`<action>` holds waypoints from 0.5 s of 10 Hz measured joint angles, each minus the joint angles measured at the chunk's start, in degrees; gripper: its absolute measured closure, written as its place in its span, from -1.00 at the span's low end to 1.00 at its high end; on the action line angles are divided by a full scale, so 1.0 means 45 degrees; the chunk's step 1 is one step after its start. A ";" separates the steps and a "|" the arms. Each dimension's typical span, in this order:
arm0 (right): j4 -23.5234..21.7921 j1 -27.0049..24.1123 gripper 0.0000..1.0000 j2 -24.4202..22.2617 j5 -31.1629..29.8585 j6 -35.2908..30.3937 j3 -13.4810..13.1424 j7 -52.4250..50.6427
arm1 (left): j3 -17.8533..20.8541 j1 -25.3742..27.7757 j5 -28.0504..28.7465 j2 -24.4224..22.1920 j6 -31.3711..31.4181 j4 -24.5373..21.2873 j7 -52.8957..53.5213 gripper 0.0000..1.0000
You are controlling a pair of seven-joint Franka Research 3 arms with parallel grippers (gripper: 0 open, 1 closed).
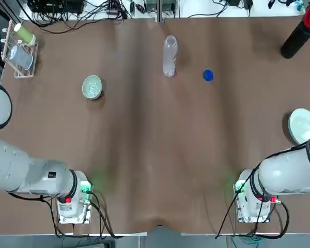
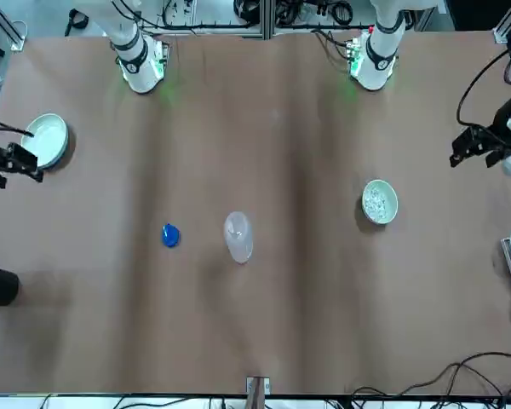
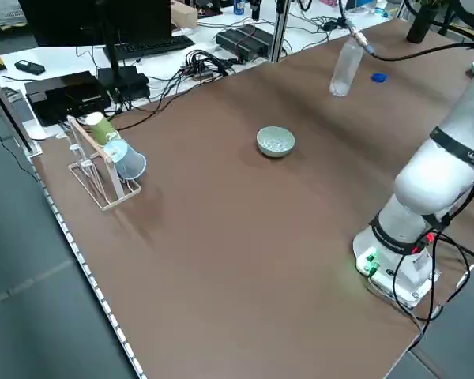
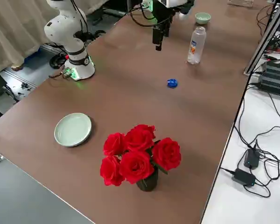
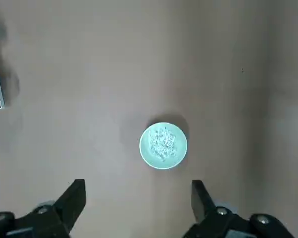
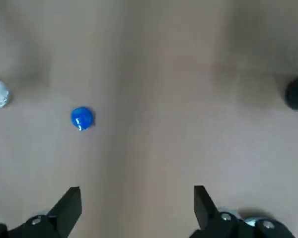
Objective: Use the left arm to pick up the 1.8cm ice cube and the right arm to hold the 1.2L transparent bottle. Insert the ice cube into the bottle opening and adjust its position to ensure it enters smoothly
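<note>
A: Ice first. The cubes (image 5: 163, 143) sit as a whitish heap in the green bowl (image 1: 92, 87), on the left half of the table (image 1: 155, 155); no single cube can be picked out.

B: And the bottle (image 1: 169, 56)?

A: Upright near the table's far middle, uncapped, standing alone. Its blue cap (image 1: 208, 75) lies flat just to its right, apart from it.

B: Where are the claws?

A: The left gripper (image 5: 138, 198) hangs high over the near side of the bowl, fingers (image 5: 74, 198) spread wide with nothing between them. The right gripper (image 6: 137, 202) hovers high too, jaws wide apart and empty, looking down on the cap and bare table.

B: So nothing is held.

A: Correct, both arms are raised near their bases at the near edge.

B: Anything else on the table?

A: A pale plate (image 1: 303, 125) at the right edge, a black vase (image 1: 298, 33) of red roses (image 4: 139, 153) in the far right corner, and a rack (image 3: 95, 170) with cups in the far left corner. Cables and gear lie beyond the far edge.
</note>
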 joint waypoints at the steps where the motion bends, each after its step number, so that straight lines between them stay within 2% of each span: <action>1: -0.0010 0.0015 -1.00 0.0372 0.0674 0.0367 0.0006 -0.1118 | -0.0005 -0.0003 0.0000 0.0021 0.0481 -0.0427 -0.0001 -0.89; 4: -0.0052 0.0035 -1.00 0.1550 0.2415 0.1139 0.0024 -0.3973 | -0.0023 -0.0006 0.0000 0.0071 0.1846 -0.1985 -0.0002 -0.90; 5: -0.0086 0.0030 -1.00 0.2326 0.4287 0.1409 0.0018 -0.5694 | -0.0037 -0.0010 0.0000 0.0095 0.2489 -0.2808 -0.0002 -0.91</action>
